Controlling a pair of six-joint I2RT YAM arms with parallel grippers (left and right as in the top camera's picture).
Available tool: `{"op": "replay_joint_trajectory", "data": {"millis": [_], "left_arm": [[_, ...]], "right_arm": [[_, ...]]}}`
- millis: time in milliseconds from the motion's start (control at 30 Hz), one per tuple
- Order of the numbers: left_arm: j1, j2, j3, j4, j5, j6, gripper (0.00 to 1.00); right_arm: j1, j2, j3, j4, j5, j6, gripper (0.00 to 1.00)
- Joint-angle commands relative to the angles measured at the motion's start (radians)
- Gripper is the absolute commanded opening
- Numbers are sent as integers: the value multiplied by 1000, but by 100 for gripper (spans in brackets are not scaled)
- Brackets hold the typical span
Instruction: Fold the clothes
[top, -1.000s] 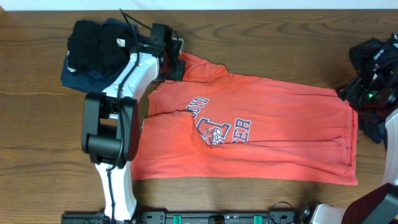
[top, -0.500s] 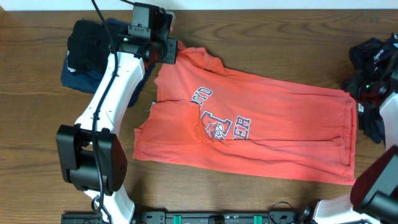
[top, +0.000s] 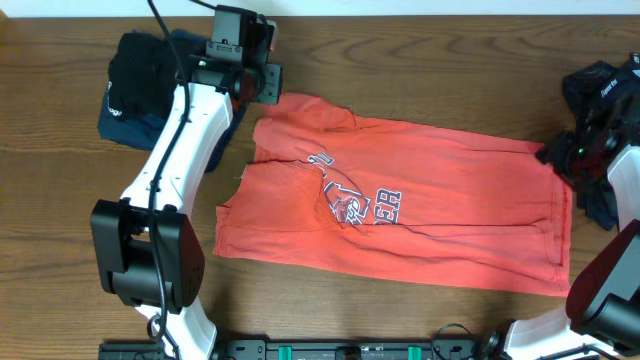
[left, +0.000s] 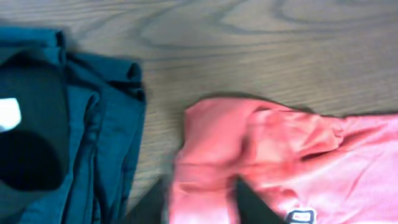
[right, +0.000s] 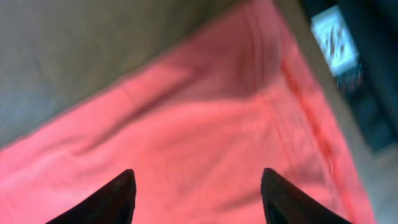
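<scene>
T-shirt (top: 450, 215) lies flat between left gripper (top: 268, 84) and right gripper (top: 554, 157), jaws apart.

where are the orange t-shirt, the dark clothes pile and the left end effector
orange T-shirt (top: 450, 200): overhead view, plain fabric right of the lettering
dark clothes pile (top: 140, 75): overhead view, black garment on top
left end effector (left: 199, 208): left wrist view, midway between its fingertips, over orange fabric

Overhead, left half: left arm (top: 190, 130), white tubular links, bulky black joint housings, thin black cable looping above. Black boxy left gripper (top: 264, 82) at top. Right edge: right arm (top: 628, 190), white link, black joints. Wrist view, bottom: right gripper (right: 196, 199), 2 black tapered fingers (right: 115, 199).
</scene>
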Motion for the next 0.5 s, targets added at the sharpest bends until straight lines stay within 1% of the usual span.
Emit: {"op": "replay_joint_trajectory", "data": {"millis": [0,67,200,333,467], "left_arm": [[5,2,11,-6,-79,6,87],[6,2,11,-38,-104,6,87],[16,2,10,-220,-106,-14,87],[36,5,-40,-399,-106,-147,87],[73,7,-172,-472,-94,-272,87]], "right_arm": [[3,2,5,-57,-5,3,65],[4,2,5,-117,-5,4,66],[3,2,5,-227,-4,-5,67],[2,2,5,-288,24,-15,68],[-8,2,5,-345,48,-5,68]]}}
